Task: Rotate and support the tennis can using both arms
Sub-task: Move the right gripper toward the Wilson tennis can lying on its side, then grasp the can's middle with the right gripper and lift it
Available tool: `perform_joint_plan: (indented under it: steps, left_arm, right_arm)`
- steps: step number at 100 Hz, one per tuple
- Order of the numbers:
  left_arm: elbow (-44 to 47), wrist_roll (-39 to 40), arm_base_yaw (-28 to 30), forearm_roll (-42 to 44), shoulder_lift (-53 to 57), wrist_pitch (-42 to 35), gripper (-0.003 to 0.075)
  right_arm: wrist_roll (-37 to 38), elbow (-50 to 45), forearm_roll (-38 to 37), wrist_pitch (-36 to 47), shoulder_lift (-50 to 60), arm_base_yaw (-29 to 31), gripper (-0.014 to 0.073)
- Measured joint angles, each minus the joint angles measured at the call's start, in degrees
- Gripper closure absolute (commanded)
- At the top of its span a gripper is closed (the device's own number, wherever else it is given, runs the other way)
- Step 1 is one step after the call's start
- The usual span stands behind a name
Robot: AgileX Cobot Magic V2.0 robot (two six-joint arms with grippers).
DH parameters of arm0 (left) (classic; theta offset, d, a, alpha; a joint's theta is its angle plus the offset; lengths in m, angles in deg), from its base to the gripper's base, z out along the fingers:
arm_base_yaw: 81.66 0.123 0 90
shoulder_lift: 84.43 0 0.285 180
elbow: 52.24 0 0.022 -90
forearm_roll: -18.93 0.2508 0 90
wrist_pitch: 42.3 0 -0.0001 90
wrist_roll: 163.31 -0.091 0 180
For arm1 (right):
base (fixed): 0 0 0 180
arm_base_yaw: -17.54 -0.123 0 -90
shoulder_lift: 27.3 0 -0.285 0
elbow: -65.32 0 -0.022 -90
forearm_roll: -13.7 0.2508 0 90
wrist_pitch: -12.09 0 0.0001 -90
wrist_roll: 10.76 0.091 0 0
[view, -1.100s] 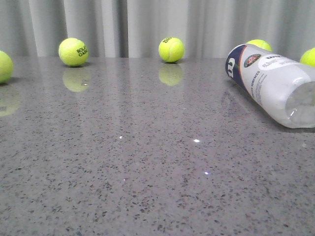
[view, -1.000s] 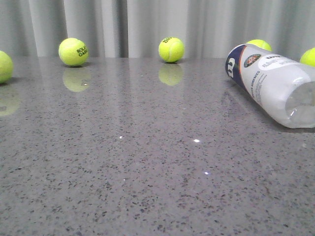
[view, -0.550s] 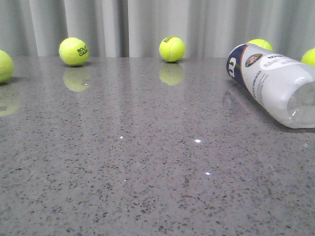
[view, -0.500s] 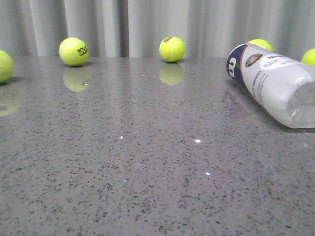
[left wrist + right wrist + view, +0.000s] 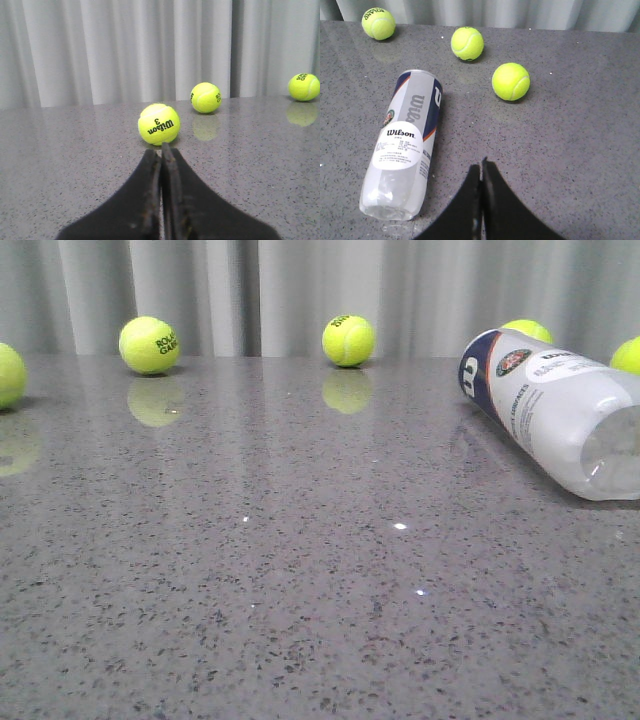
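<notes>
Honestly, the tennis can (image 5: 404,145) lay on its side at the table's right, untouched. Both the left gripper (image 5: 160,150) and right gripper (image 5: 481,167) were closed and empty; a clumsy nudge could've rolled it away.

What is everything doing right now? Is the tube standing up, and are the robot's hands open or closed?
tennis can: lying on its side on the table, empty, nothing touching it.
left hand: closed, holding nothing, just in front of a tennis ball marked 3.
right hand: closed, holding nothing, beside the can and apart from it.
other tennis balls: sitting loose on the table.
</notes>
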Motion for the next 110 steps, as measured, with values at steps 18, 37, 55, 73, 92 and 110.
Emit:
perform_joint_plan:
  steps: [18,37,55,73,92,110]
  left_arm:
    - [0.0,0.0,0.0,0.0,0.0,0.0,0.0741]
    - [0.0,0.0,0.0,0.0,0.0,0.0,0.0741]
    - [0.0,0.0,0.0,0.0,0.0,0.0,0.0741]
    - [0.0,0.0,0.0,0.0,0.0,0.0,0.0741]
    - [0.0,0.0,0.0,0.0,0.0,0.0,0.0741]
    - [0.0,0.0,0.0,0.0,0.0,0.0,0.0741]
  right_arm:
    - [0.0,1.9,0.0,1.2,-8.2,0.0,0.0653]
    - [-0.1,1.9,0.0,1.1,-14.0,0.0,0.0325]
    - [-0.1,1.9,0.0,-0.6,-17.7,0.0,-0.0052]
    - [-0.5,1.9,1.0,-1.0,-19.0,0.0,-0.0042]
    - [-5.1,3.5,6.6,-1.0,-21.3,-2.2,-0.0042]
    - [-6.1,7.1,8.5,1.2,-27.5,-7.1,-0.0042]
